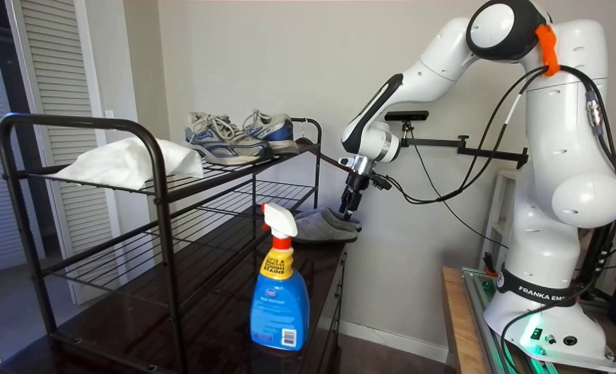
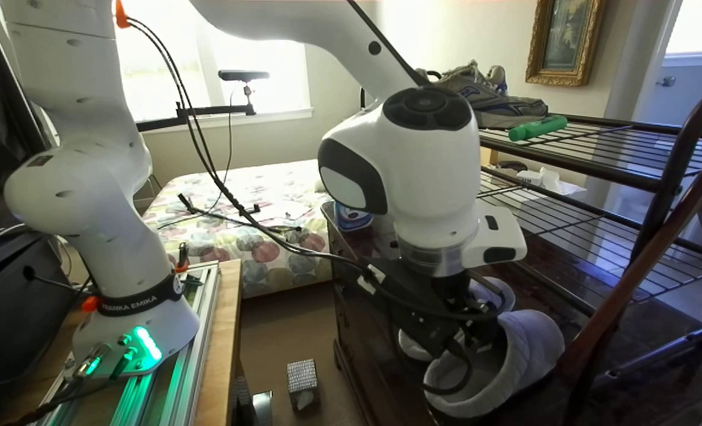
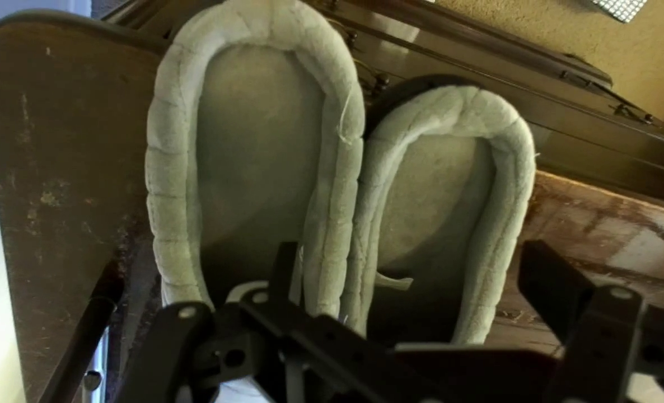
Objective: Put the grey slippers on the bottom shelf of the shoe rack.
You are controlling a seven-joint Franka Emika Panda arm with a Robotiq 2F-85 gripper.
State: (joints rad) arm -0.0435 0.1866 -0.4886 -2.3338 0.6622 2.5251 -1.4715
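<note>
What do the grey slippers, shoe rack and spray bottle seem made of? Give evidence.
Grey slippers: soft matte fabric, perhaps felt; edges look padded and puckered.
Shoe rack: probably dark-coated metal, slightly shiny; slim tubes and wires.
Spray bottle: likely smooth plastic, judging by its moulded contours.

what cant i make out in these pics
Toes of the grey slippers: wrist view, mostly behind the end effector.
Top of the spray bottle: in an exterior view, behind the arm.
Fine print on its label: in an exterior view, too small.
Top of the framed picture: in an exterior view, cut off by upper edge.
</note>
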